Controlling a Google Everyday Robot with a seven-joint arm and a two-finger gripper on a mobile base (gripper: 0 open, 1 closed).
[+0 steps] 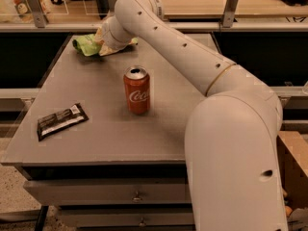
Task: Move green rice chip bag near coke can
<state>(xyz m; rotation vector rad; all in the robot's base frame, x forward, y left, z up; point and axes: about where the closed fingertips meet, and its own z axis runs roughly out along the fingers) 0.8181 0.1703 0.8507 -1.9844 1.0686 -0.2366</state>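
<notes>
Tool, grip unclear, at green rice chip bag by far edge of table

The bulky cream-white plastic arm has smooth rounded segments, small dark screw holes and a thin tan seam ring; its pale gripper sits at the far tip, upper left, mostly hidden by the wrist

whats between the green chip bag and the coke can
Only bare table, in the camera view. The gripper sits at the green rice chip bag, beyond the coke can.
</notes>
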